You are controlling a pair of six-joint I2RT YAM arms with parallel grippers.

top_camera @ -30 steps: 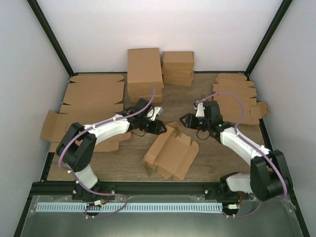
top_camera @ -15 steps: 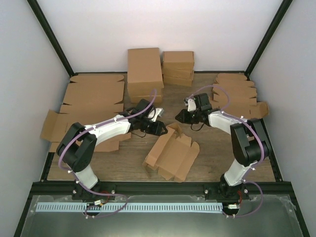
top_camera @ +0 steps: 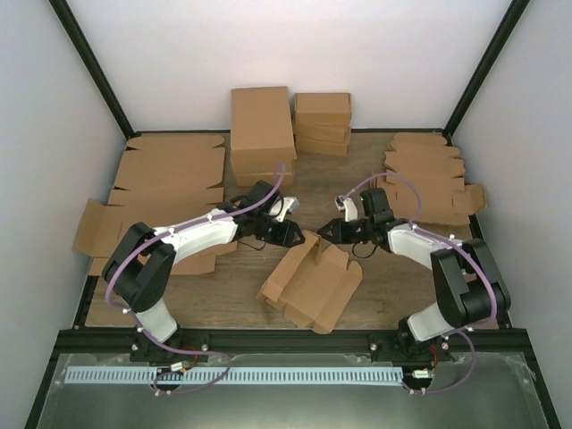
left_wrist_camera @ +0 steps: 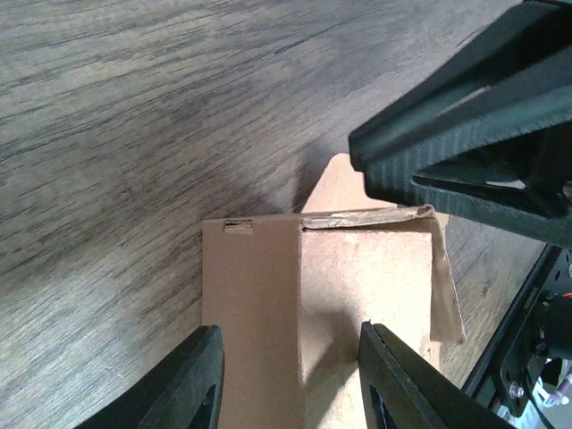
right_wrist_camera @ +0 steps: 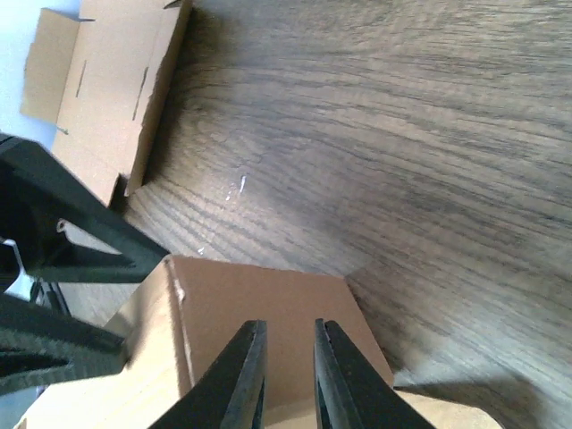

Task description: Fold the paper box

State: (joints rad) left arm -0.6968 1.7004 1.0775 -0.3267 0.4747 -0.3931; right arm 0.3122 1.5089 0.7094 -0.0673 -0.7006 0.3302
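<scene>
The paper box (top_camera: 313,281) is a small brown die-cut piece lying half-formed at the table's middle, with side flaps raised. My left gripper (top_camera: 290,234) is open at the box's far left corner. In the left wrist view its jaws (left_wrist_camera: 290,362) straddle a raised flap (left_wrist_camera: 357,268) without touching it. My right gripper (top_camera: 329,231) faces it at the box's far end. In the right wrist view its fingers (right_wrist_camera: 284,357) stand a narrow gap apart over a flap (right_wrist_camera: 268,304), gripping nothing. Each gripper's black fingers show in the other's wrist view: the right's (left_wrist_camera: 465,134) and the left's (right_wrist_camera: 63,259).
Large flat cardboard sheets (top_camera: 165,179) lie at the left. Two stacks of bigger folded boxes (top_camera: 262,134) (top_camera: 322,121) stand at the back. A pile of flat die-cut pieces (top_camera: 429,174) lies at the right. Black frame posts bound the table.
My right gripper has come down and forward onto the box's far flap, and its elbow has drawn back. The left gripper has hardly moved. The box has shifted slightly.
</scene>
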